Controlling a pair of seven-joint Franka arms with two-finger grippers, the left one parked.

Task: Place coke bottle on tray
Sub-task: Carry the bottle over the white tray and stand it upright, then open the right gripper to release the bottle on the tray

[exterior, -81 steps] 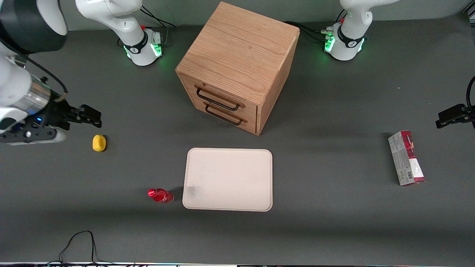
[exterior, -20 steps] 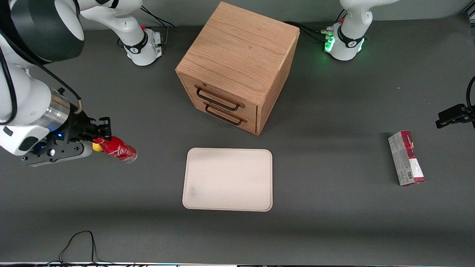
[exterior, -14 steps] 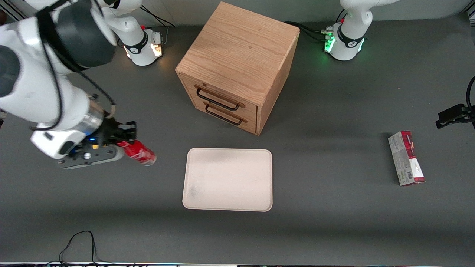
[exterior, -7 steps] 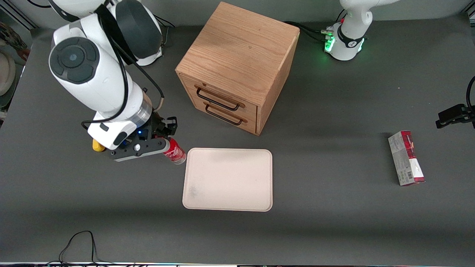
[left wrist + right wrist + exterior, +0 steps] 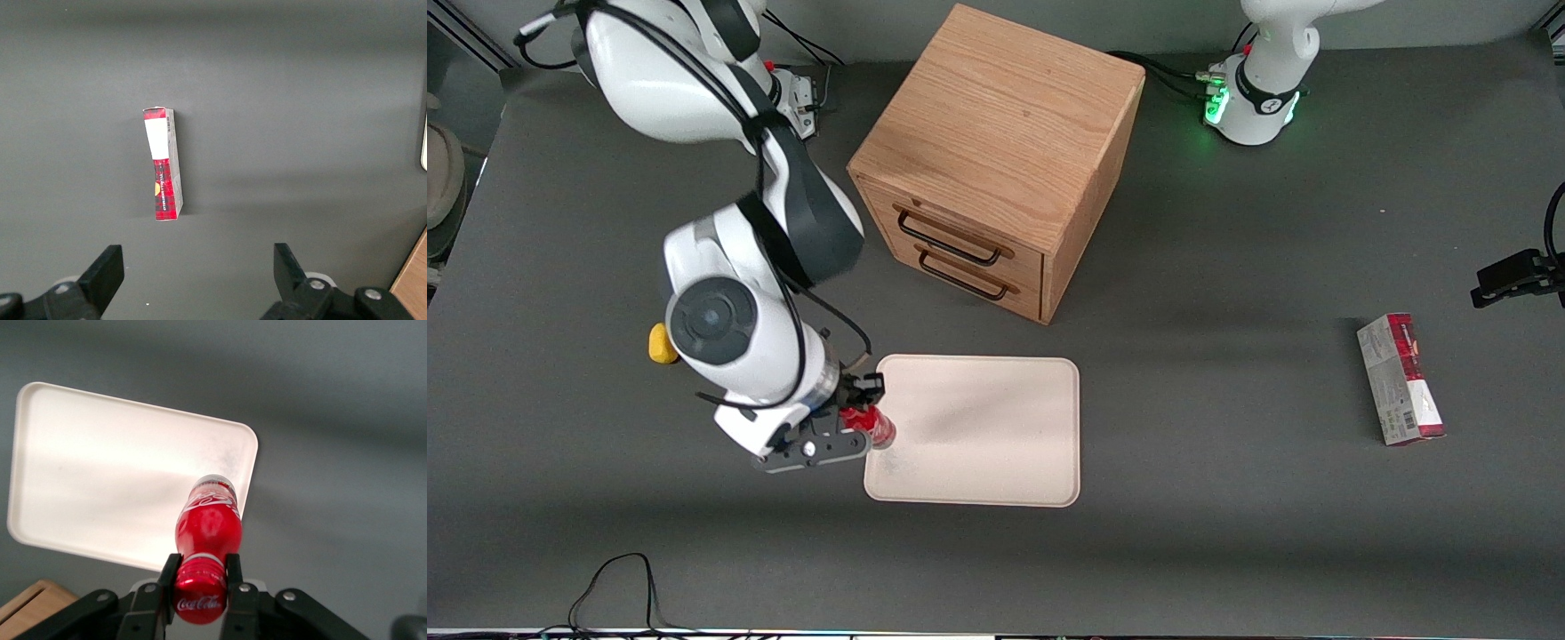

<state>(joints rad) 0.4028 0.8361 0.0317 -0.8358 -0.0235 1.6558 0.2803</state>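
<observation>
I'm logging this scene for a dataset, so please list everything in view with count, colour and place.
coke bottle: one, red with a shiny red cap, held by its neck in the gripper, over the tray's edge at the working arm's end.
tray: one, cream, flat on the table, in front of the cabinet.
cabinet: one, oak, two dark-handled drawers, mid-table, farther from the front camera than the tray.
lemon-like lump: one, yellow, on the table toward the working arm's end, partly hidden by the arm.
carton: one, red and grey, lying toward the parked arm's end.
table: one, dark grey.
gripper: two, black, one shut on the bottle's neck above the tray's edge, the other open and empty at the parked arm's end.
</observation>
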